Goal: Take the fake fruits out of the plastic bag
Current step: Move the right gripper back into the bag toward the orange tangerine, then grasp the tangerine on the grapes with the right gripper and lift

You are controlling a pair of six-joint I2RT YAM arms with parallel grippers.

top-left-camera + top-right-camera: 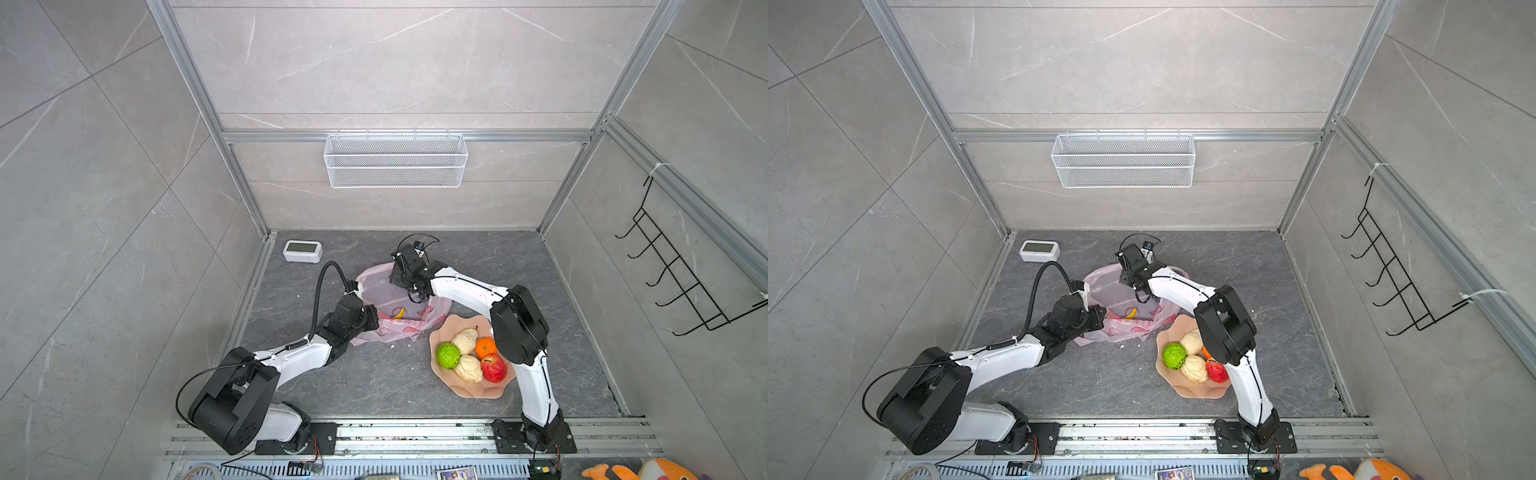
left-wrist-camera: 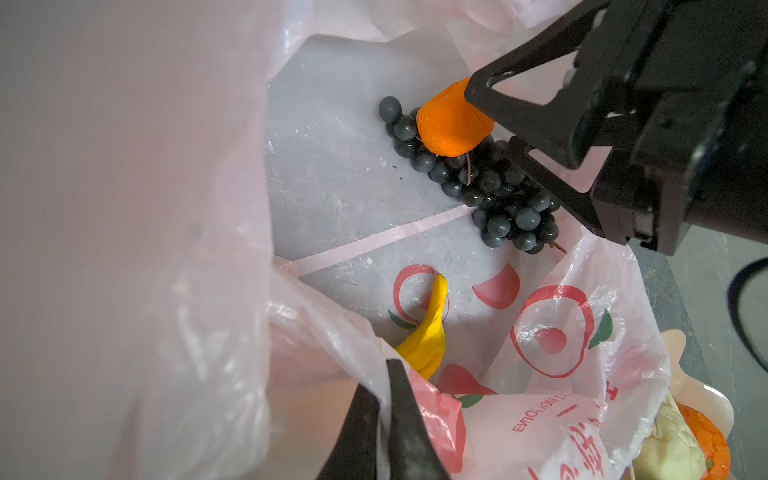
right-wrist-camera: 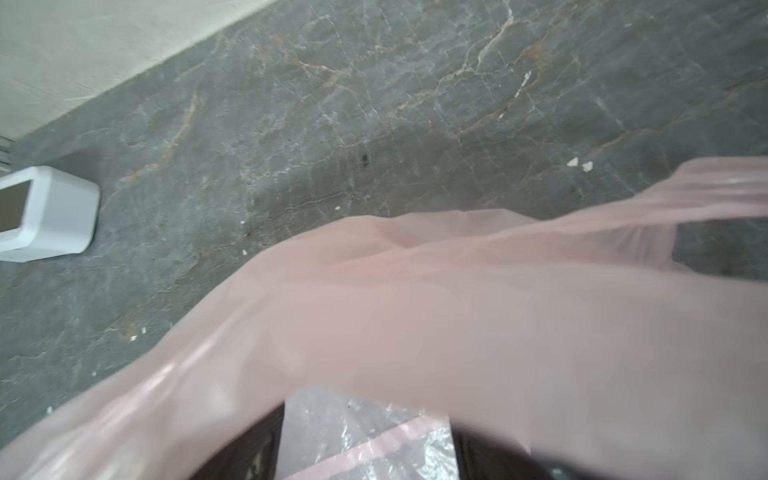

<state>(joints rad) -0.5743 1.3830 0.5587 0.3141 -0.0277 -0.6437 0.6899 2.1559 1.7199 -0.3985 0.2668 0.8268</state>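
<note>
Pinches orange (image 2: 449, 124) in right hand (image 2: 492, 118) inside plastic bag (image 2: 561, 270), by grape bunch (image 2: 498, 195); clamps bag rim in pressed-together left hand (image 2: 380, 386). Lift straight, clear of film, toward dish (image 1: 473, 392) at 4 o'clock.

We see the mouth of the plastic bag (image 2: 552, 332) standing wide, so there's room to drop in from above. Inside, the right gripper (image 2: 490, 118) and its orange (image 2: 449, 120) sit right over the grapes (image 2: 490, 187), blocking them. The banana (image 2: 428, 332) lies clear, close by the left gripper (image 2: 380, 376) pinching the rim. Next door the dish (image 1: 473, 390) is heaped full, with bare table (image 1: 374, 382) in front.
</note>
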